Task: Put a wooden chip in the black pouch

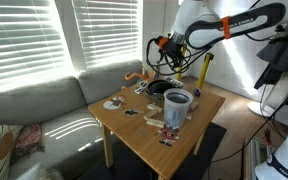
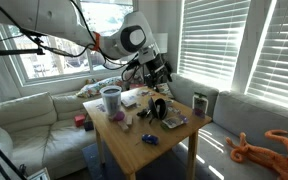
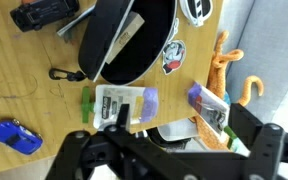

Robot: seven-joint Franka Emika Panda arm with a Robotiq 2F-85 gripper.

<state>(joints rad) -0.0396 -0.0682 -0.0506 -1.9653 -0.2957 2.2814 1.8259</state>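
Observation:
The black pouch (image 3: 134, 35) lies wide-mouthed on the wooden table at the top of the wrist view, and a pale flat strip (image 3: 122, 42) that may be a wooden chip shows in its mouth. In the exterior views the pouch (image 1: 156, 91) (image 2: 158, 106) sits mid-table by the pale cup (image 1: 177, 105) (image 2: 111, 98). My gripper (image 3: 169, 140) hangs above the table's far part, near the pouch (image 1: 164, 64) (image 2: 155, 74). Its fingers are spread wide, and it is unclear whether anything is between them.
Two packets with purple ends (image 3: 119, 103) (image 3: 209, 106), a blue toy car (image 3: 12, 135), a black toy car (image 3: 42, 12), a round sticker (image 3: 174, 55) and a black clip (image 3: 62, 73) lie on the table (image 1: 144, 135). An orange octopus toy (image 3: 220, 62) (image 2: 259, 148) lies on the sofa.

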